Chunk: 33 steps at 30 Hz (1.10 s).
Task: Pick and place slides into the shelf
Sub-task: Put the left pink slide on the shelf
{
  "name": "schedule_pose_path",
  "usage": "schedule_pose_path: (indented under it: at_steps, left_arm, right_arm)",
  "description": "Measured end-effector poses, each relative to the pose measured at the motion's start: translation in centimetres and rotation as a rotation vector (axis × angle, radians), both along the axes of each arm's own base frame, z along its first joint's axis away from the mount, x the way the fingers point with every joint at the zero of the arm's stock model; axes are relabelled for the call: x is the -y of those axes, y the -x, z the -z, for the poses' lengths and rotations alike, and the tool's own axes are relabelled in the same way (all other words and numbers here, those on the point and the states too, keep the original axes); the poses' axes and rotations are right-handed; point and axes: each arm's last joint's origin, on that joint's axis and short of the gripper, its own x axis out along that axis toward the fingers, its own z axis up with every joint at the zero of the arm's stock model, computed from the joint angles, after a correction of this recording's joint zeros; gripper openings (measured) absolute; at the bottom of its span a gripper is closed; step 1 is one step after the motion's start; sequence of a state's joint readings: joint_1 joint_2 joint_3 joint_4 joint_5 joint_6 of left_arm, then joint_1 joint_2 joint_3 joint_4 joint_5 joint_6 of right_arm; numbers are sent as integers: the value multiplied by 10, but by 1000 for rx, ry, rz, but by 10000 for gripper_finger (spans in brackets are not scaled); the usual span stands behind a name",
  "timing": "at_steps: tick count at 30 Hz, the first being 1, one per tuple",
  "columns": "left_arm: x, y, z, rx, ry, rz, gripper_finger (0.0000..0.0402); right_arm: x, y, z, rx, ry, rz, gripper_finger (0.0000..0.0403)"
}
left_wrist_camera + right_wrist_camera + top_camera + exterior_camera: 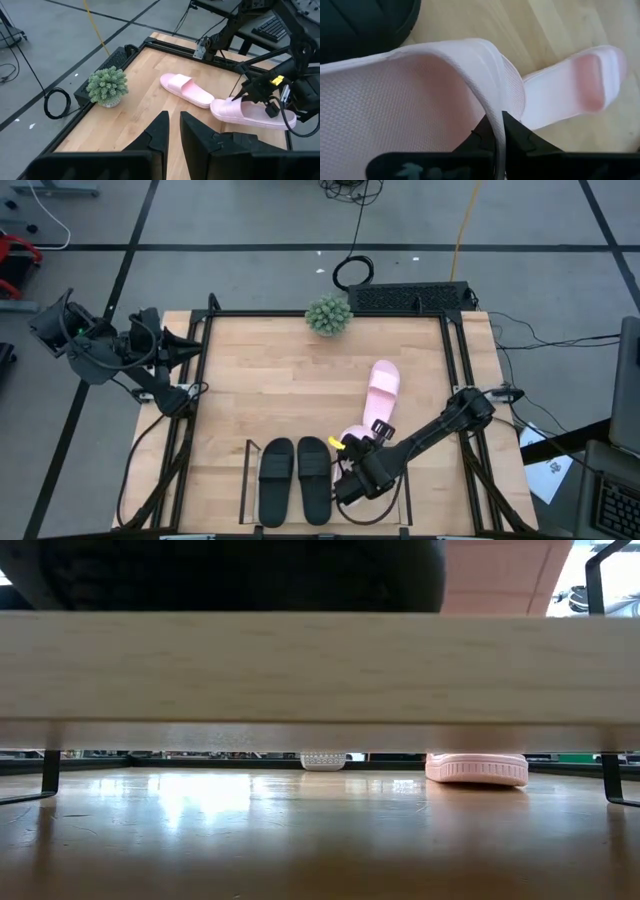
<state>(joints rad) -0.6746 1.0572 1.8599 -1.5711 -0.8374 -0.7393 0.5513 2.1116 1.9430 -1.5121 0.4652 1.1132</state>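
The right gripper's (499, 131) jaws pinch a pink slide's (410, 105) strap edge, the second pink slide (580, 85) beyond.

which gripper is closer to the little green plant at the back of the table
Left. The left gripper waits at the table's back left corner, along the same back edge as the green plant. The right gripper is at the front, shut on a pink slide by the shelf.

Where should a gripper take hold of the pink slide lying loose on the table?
Probably at the wide strap of the loose pink slide, coming from above. It lies flat, sole down, apart from the plant, so the strap's raised edge is the one thin part a gripper could pinch, as the right gripper does on the other pink slide.
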Motion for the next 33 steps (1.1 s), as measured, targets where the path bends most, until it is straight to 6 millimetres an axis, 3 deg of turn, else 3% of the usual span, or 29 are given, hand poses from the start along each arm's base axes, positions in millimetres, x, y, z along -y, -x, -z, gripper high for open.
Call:
schedule_pose_path:
  at_steps: [8,15,23,33]
  left_arm:
    - [1,-1,1,-13,6,17,47]
    - [2,-2,1,-22,4,30,47]
    - [3,-3,1,-28,-10,37,47]
    - [8,-9,2,-45,-25,38,47]
  right_arm:
    - [-7,-5,17,-26,-7,-3,0]
    - [-16,-4,20,11,-20,-9,0]
    - [-32,-5,40,2,-40,-28,0]
    - [-32,-6,44,-42,-25,-73,0]
